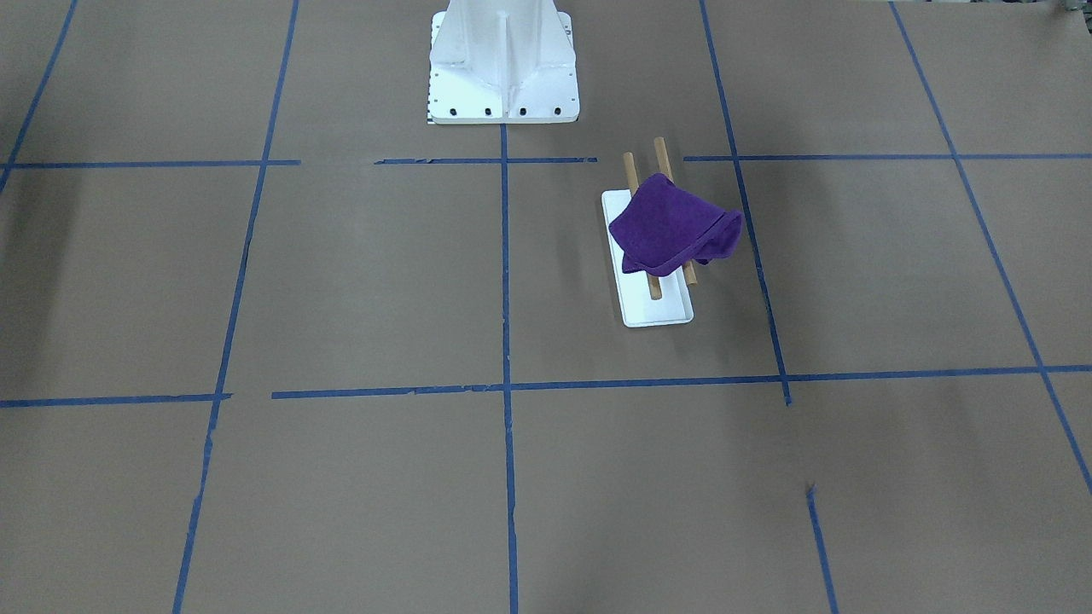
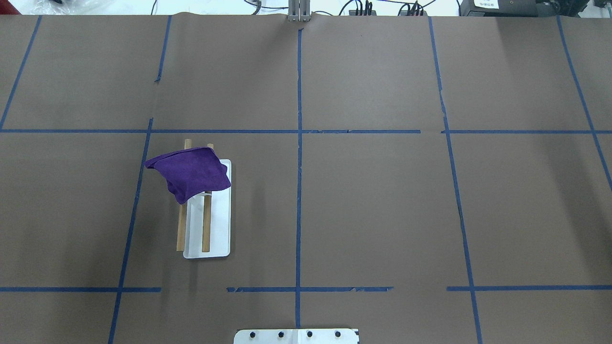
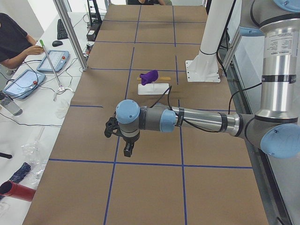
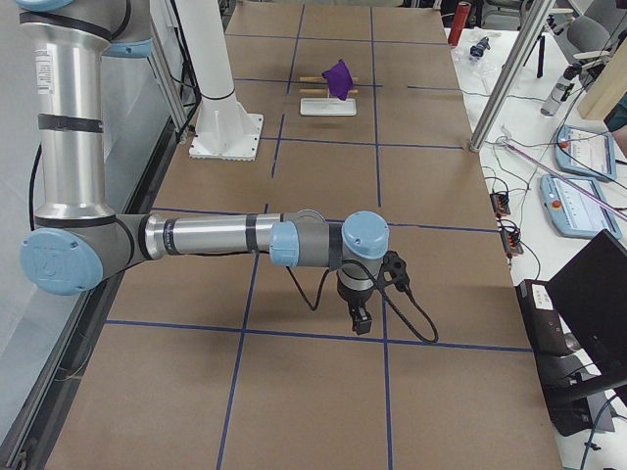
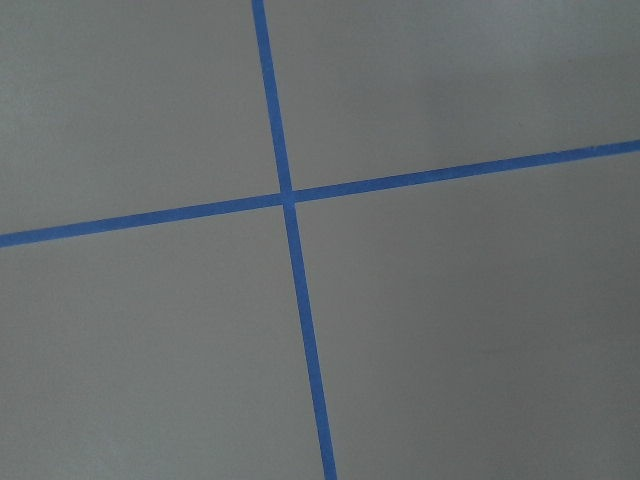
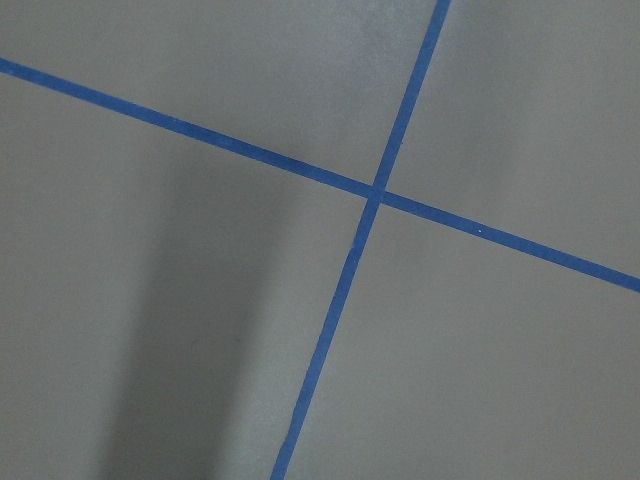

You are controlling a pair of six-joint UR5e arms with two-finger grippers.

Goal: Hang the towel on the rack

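The purple towel (image 2: 191, 172) lies draped over both wooden rods (image 2: 180, 229) of the rack, at the rods' end far from the robot, and hangs off to the table's left side. The rack's white base (image 2: 220, 234) sits left of centre on the table. Towel (image 1: 670, 226) and base (image 1: 657, 311) also show in the front-facing view. My left gripper (image 3: 127, 150) hangs over bare table, far from the rack, seen only in the exterior left view. My right gripper (image 4: 361, 320) shows only in the exterior right view. I cannot tell whether either is open. Both wrist views show only table.
Blue tape lines grid the brown table. The white robot pedestal (image 1: 503, 68) stands at the robot's side of the table. An operator (image 3: 14, 37) and tablets (image 3: 52, 60) are on a side bench beyond the table's far edge.
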